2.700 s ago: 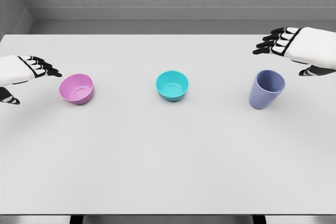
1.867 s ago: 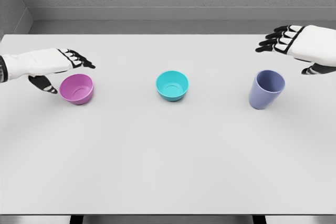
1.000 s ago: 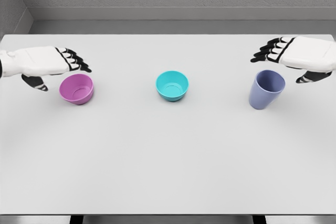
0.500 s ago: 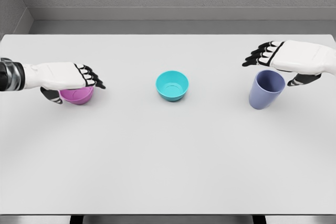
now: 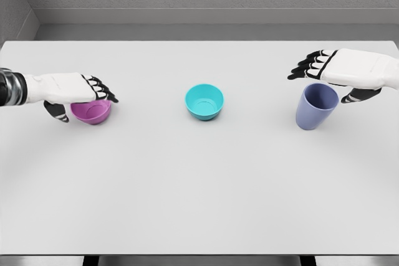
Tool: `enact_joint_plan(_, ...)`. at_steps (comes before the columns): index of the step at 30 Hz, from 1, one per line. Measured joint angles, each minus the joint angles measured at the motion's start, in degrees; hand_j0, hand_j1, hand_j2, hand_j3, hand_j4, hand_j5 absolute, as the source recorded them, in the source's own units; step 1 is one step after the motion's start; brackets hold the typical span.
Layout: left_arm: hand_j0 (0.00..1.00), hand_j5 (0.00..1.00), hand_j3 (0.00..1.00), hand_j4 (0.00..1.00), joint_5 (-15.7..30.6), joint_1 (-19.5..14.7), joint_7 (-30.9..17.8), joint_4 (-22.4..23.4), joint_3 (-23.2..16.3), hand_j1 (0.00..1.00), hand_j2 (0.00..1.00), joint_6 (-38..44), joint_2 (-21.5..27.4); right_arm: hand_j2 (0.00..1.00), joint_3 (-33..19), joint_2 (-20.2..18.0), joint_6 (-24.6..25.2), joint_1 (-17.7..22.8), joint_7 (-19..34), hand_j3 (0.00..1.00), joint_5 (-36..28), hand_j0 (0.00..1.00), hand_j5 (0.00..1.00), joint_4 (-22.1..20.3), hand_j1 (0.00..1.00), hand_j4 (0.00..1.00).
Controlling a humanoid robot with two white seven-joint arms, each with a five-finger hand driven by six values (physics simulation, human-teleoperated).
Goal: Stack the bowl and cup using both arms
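A pink bowl (image 5: 93,111) stands at the table's left, a teal bowl (image 5: 204,101) in the middle, and a purple-blue cup (image 5: 315,109) upright at the right. My left hand (image 5: 81,98) lies over the pink bowl's back-left rim. Its fingers (image 5: 103,89) reach across the top and its thumb (image 5: 57,111) hangs by the bowl's left side, not clasped on it. My right hand (image 5: 330,82) hovers palm down just above the cup's rim. There the fingers (image 5: 308,65) are spread toward the left and the thumb (image 5: 358,95) stays beside the cup's right side.
The white table (image 5: 199,185) runs to a grey back wall. Its front edge is near the bottom of the view. Wide bare surface lies between the three vessels and in front of them.
My left hand came over the pink bowl and lowered onto its rim, then drew slightly back left. My right hand moved left and down to just above the cup. The vessels have not moved.
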Motion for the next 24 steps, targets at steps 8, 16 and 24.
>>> enact_joint_plan(8, 1.00, 1.00, 1.00, 1.00, 0.0, -0.4, 0.0, 1.9, 0.1, 1.00, 1.00, 0.0, -0.9, 1.00, 0.0, 0.0, 0.0, 0.0, 0.0, 1.00, 0.0, 1.00, 1.00, 0.1, 1.00, 1.00)
enact_joint_plan(16, 1.00, 1.00, 1.00, 1.00, 0.0, -0.8, 0.0, 3.5, 0.1, 1.00, 1.00, 0.0, -2.1, 1.00, -0.1, 0.3, 0.0, -0.1, 0.0, 1.00, 0.0, 1.00, 1.00, 2.1, 1.00, 1.00)
enact_joint_plan(24, 1.00, 1.00, 1.00, 1.00, -0.6, -0.8, 0.0, 4.3, 0.1, 1.00, 1.00, 0.0, -3.1, 1.00, 0.0, 0.4, 0.0, 0.0, 0.0, 1.00, 0.0, 1.00, 1.00, 3.0, 1.00, 1.00)
